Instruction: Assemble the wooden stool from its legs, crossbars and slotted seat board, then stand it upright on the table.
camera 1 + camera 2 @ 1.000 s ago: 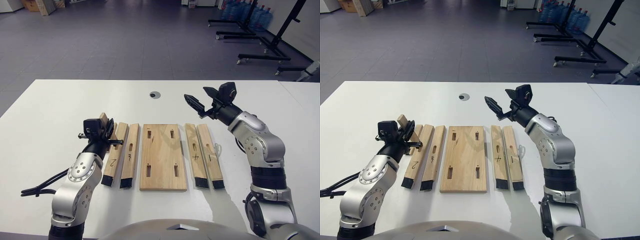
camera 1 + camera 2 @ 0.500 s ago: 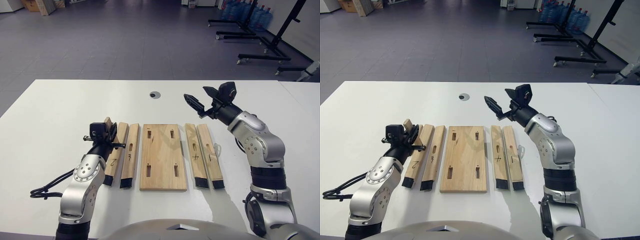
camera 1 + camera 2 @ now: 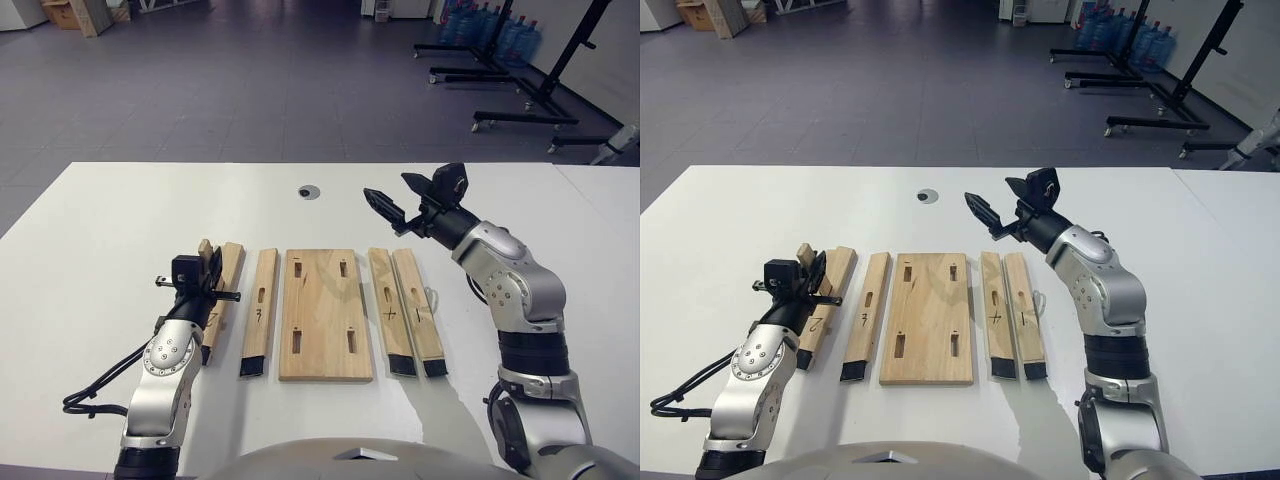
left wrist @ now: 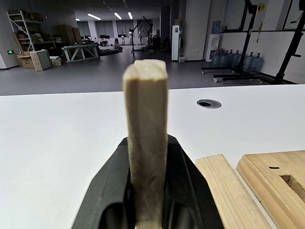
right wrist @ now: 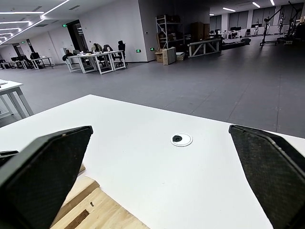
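1. While my left gripper is clamping a crossbar beside the leftmost leg, I'm seemingly starting assembly.
2. My right gripper is hovering wide open, empty; the crossbar is probably needing a leg slot next.

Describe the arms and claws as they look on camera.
The left arm and right arm are silver-grey rounded shells with black joint bands. A black cable loops from the left one. The left claw and right claw are black, each with two tapered fingers.
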Robot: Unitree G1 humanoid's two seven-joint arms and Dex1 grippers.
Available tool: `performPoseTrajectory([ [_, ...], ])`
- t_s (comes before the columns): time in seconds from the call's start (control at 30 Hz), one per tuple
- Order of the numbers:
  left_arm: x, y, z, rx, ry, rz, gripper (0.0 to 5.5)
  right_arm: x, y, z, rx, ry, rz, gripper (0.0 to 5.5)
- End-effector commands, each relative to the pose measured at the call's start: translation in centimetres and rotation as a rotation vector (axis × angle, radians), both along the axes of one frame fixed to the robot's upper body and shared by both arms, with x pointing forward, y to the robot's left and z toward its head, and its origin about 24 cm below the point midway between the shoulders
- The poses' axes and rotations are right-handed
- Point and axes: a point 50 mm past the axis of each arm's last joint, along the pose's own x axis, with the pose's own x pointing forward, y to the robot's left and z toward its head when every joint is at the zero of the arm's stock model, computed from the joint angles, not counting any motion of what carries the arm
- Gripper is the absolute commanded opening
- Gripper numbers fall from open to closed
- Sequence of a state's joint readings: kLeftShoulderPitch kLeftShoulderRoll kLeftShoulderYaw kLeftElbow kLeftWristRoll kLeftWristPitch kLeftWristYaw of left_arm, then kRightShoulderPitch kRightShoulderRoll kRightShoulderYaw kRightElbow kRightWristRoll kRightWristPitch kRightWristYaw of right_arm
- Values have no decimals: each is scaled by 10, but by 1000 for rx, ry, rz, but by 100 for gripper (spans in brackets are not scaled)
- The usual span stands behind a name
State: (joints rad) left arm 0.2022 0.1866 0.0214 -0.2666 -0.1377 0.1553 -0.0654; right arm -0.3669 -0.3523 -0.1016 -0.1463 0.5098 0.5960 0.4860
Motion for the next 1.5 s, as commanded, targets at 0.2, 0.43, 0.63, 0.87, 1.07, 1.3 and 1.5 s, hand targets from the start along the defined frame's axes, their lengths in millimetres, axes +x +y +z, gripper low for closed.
performPoseTrajectory([
  [0.2,-14,9,-42,-65,244,36,39,1,4,4,-5,-15,7,526],
  [0.43,-15,9,-45,-20,254,42,39,1,4,3,0,-13,3,526],
  [0.63,-19,14,-54,-16,307,68,149,0,5,3,0,-9,5,529],
  [0.87,-19,12,-54,-15,308,65,259,0,5,2,-2,-8,4,529],
  [1.07,-15,10,-49,-13,280,58,350,1,6,3,1,-12,5,529],
  [1.3,-8,10,-25,-1,217,41,350,1,7,4,10,-16,4,529],
  [1.5,-5,14,-1,27,169,53,350,0,7,4,18,-20,-7,529],
])
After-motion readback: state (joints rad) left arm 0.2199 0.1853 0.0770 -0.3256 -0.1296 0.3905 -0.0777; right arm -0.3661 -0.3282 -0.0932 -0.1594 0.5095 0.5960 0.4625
